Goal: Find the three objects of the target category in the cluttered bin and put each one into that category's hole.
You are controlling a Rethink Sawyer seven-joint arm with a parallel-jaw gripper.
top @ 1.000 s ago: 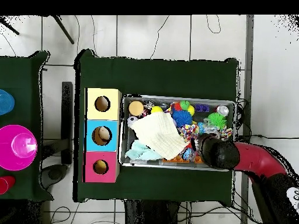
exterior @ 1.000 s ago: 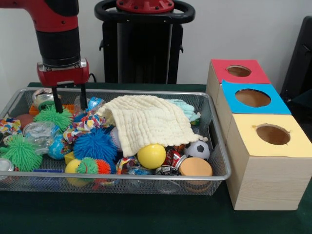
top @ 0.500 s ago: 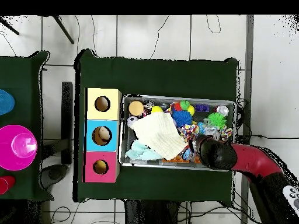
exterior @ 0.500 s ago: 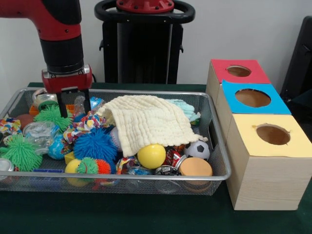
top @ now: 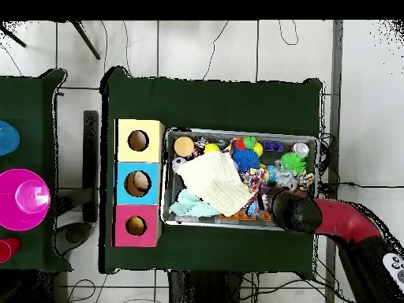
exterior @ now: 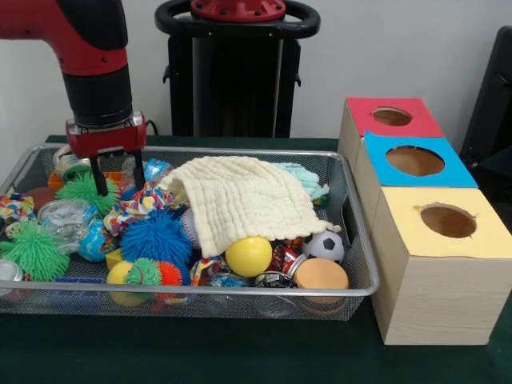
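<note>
The silver wire-mesh bin (exterior: 240,150) is full of toys; it also shows in the overhead view (top: 241,131). The red-faced round hole (exterior: 392,117) tops the farthest wooden box on the right, and shows in the overhead view (top: 136,226). My gripper (exterior: 119,178) is open and empty. It hangs in the bin's far left part, its fingertips just above a green spiky ball (exterior: 84,190) and a patterned fabric piece (exterior: 140,202). In the overhead view the arm's wrist (top: 289,210) hides the gripper.
A cream cloth (exterior: 240,200) covers the bin's middle. A blue spiky ball (exterior: 156,238), yellow ball (exterior: 249,256), small soccer ball (exterior: 324,245) and orange disc (exterior: 320,274) lie toward the front. Blue-faced (exterior: 414,161) and yellow-faced (exterior: 448,221) holes are nearer.
The gripper has come down a little into the bin's far left part and stays open. The toys have not visibly moved.
</note>
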